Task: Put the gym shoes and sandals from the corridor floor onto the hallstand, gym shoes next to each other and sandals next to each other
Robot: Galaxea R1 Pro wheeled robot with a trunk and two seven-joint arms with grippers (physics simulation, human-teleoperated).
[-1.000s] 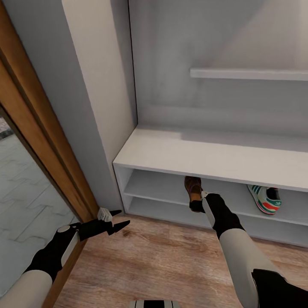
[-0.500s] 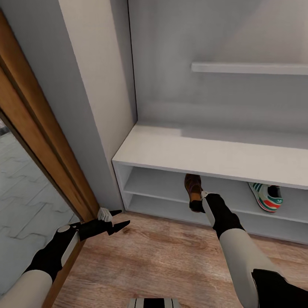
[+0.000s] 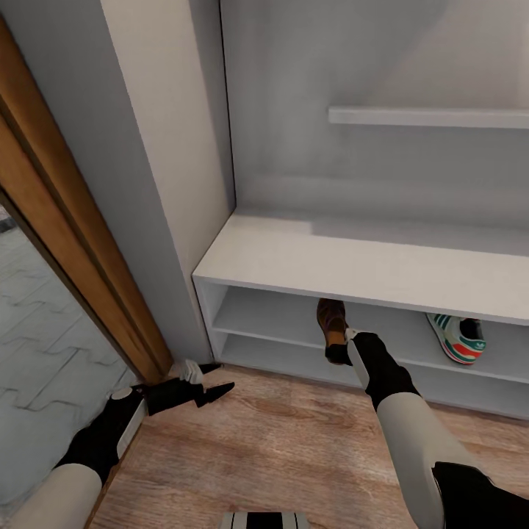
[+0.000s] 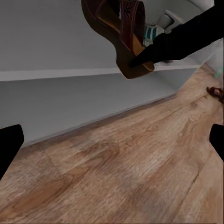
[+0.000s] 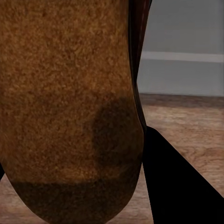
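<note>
Here, the right hand (image 3: 339, 345) grips a brown sandal (image 3: 330, 320) at the hallstand (image 3: 353, 268).
Next, probably set it on the tier near the gym shoe (image 3: 457, 339); left hand (image 3: 209, 382) hangs open, empty.

Wood door frame (image 3: 70, 242) at left, grey paving (image 3: 37, 353) beyond, pale wall (image 3: 158, 147) w/ corner beside it.

No text or number can be read anywhere. The gym shoe (image 3: 457, 339) bears a heel patch. Its mark is the Adidas trefoil.
</note>
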